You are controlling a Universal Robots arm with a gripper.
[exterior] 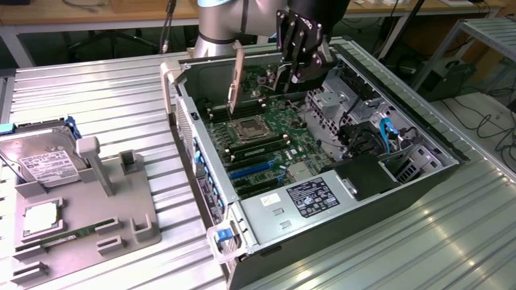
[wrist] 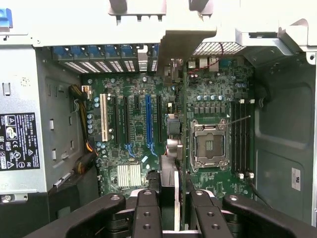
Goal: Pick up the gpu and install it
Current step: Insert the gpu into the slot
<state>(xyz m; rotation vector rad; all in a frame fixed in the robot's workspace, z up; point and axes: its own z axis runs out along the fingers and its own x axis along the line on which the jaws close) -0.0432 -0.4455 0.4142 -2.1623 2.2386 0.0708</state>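
Green and thin, the gpu (exterior: pixel 235 84) hangs upright in the air above the open computer case (exterior: pixel 435 172); we see it held by the gripper (exterior: pixel 300 71), whose black fingers (wrist: pixel 147 210) are closed on the edge of the card. In the exterior view the card stands at the exterior view's left of the gripper body, with its silver bracket going up along its outer side; its lower edge is above the motherboard (exterior: pixel 278 142), apart from it, over the area near the processor socket (exterior: pixel 251 130). In the wrist view we look along the card (wrist: pixel 174 144) edge-on; it runs out from between the fingers toward the rear wall of the case, between the blue slot (wrist: pixel 147 124) and the socket (wrist: pixel 209 145). On the table a grey fixture (exterior: pixel 96 205) carries a hard drive (exterior: pixel 45 160), well apart from the case.
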